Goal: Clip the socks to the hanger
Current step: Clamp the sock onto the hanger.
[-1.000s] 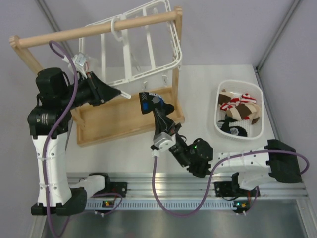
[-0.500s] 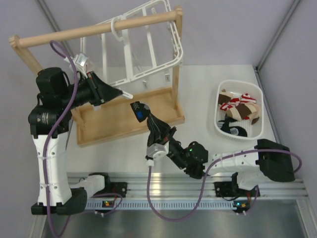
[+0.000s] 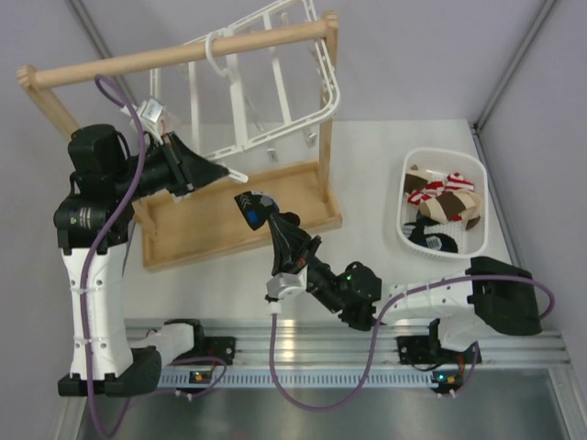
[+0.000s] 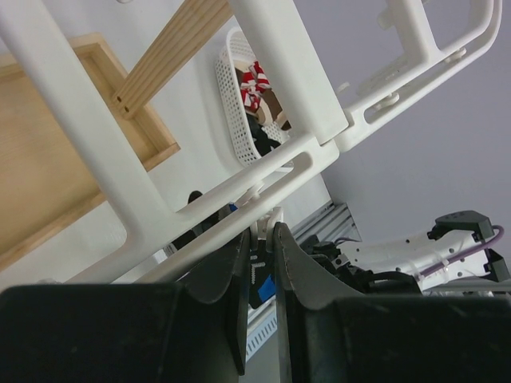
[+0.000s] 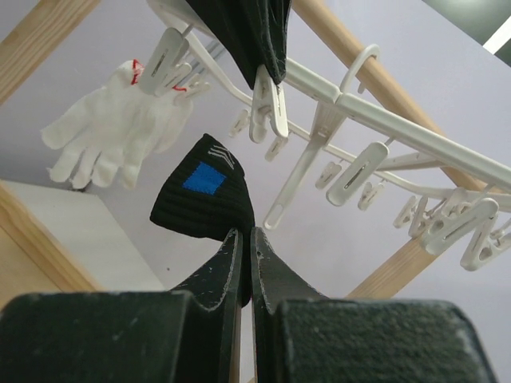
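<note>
The white hanger (image 3: 240,101) hangs tilted from the wooden rail (image 3: 183,53). My left gripper (image 3: 223,172) is shut on one of its small dangling clips (image 4: 271,215) at the frame's lower edge. My right gripper (image 3: 275,227) is shut on a black sock with a blue patch (image 3: 254,207), held up just below and to the right of that clip. In the right wrist view the sock (image 5: 204,190) stands up out of the closed gripper (image 5: 245,236), under the hanger's row of clips (image 5: 359,171). The same sock (image 4: 262,281) shows between the left fingers.
A white glove (image 5: 112,128) hangs clipped on the hanger's left. The wooden stand's tray (image 3: 211,229) lies under the hanger, with an upright post (image 3: 326,110) on the right. A white basket (image 3: 404,225) with more socks (image 3: 442,197) stands at the right.
My right arm has moved only a little left and down, keeping the sock near the clip held by the left gripper. The left arm has stayed put.
</note>
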`<action>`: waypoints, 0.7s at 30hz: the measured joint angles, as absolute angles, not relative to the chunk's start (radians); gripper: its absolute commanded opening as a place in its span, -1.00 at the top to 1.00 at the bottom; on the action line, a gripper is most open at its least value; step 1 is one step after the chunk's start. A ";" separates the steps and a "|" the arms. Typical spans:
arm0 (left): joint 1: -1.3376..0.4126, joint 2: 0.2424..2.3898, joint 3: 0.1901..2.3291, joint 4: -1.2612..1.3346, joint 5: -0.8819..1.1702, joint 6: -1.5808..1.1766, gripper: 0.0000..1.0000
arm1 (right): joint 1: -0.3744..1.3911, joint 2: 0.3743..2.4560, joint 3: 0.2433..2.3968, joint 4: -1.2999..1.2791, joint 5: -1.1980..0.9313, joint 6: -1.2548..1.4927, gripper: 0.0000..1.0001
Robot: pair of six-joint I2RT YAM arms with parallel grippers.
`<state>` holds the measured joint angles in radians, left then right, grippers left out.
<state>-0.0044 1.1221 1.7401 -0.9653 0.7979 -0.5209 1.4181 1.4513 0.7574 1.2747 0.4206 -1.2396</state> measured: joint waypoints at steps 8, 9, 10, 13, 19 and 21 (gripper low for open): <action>-0.004 1.122 1.739 -0.965 0.808 -0.521 0.62 | 1.401 1.451 0.757 1.275 0.383 -1.249 1.00; -0.004 1.122 1.739 -0.965 0.809 -0.521 0.62 | 1.396 1.451 0.757 1.275 0.375 -1.250 1.00; -0.004 1.122 1.739 -0.965 0.810 -0.520 0.62 | 1.390 1.451 0.757 1.276 0.368 -1.250 1.00; -0.004 1.122 1.739 -0.965 0.812 -0.518 0.63 | 1.369 1.451 0.757 1.275 0.350 -1.256 1.00; -0.002 1.122 1.739 -0.964 0.818 -0.514 0.62 | 1.335 1.451 0.757 1.276 0.306 -1.271 1.00; -0.002 1.124 1.739 -0.964 0.820 -0.514 0.62 | 1.330 1.451 0.757 1.276 0.290 -1.277 1.00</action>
<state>-0.0025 1.1240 1.7390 -0.9642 0.8196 -0.5137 1.3300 1.4513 0.7574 1.2758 0.2897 -1.2766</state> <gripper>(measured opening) 0.196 0.017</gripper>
